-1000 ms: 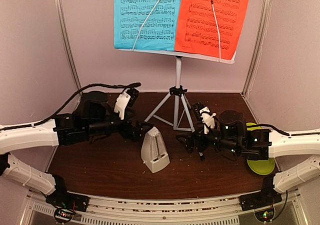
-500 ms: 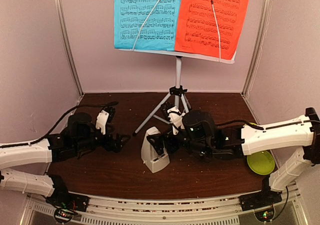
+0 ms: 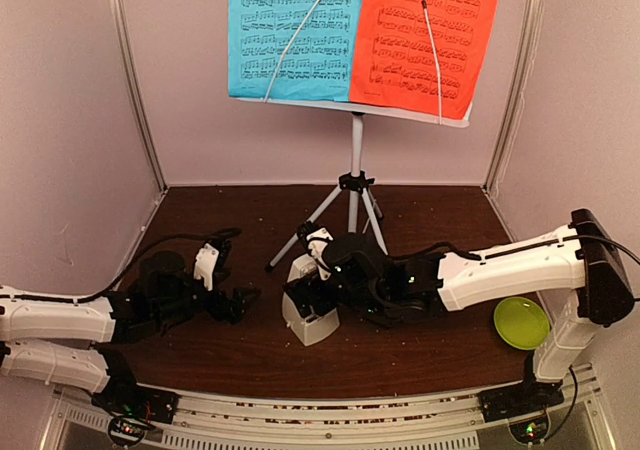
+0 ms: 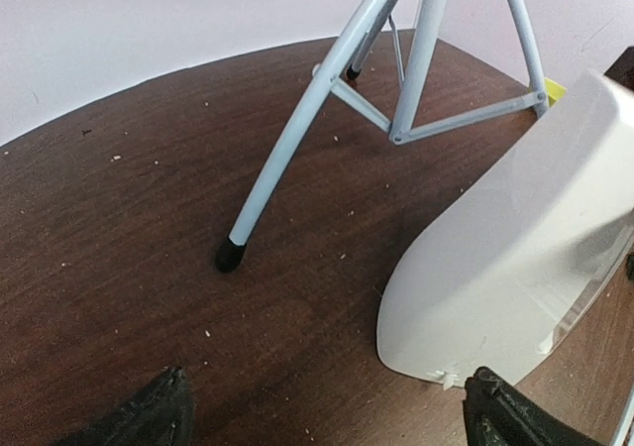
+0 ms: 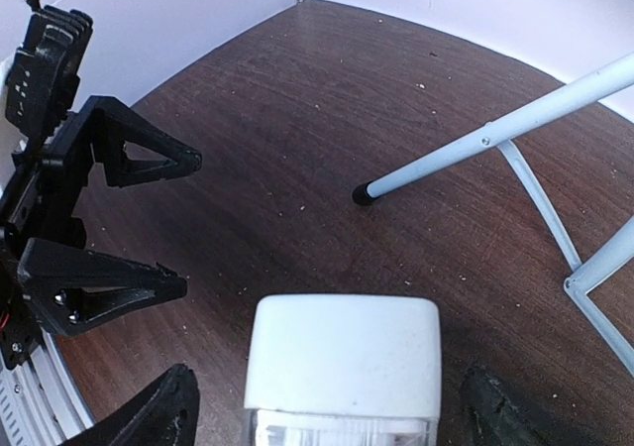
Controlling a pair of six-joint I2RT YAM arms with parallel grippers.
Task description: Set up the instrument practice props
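Note:
The white pyramid metronome stands on the brown table in front of the tripod legs. My right gripper is open and straddles it. In the right wrist view the metronome's top sits between the fingertips with a gap on each side. My left gripper is open, left of the metronome and apart from it, with nothing between its fingers. The blue sheet and the red-orange sheet rest on the white stand desk.
A yellow-green plate lies at the right near the right arm's base. One tripod leg ends in a black foot ahead of my left gripper. Pale walls close in the table on three sides.
The right arm has swung left from the plate side and brought its gripper over the metronome. The left arm has pulled back to the left and nearer, away from the metronome.

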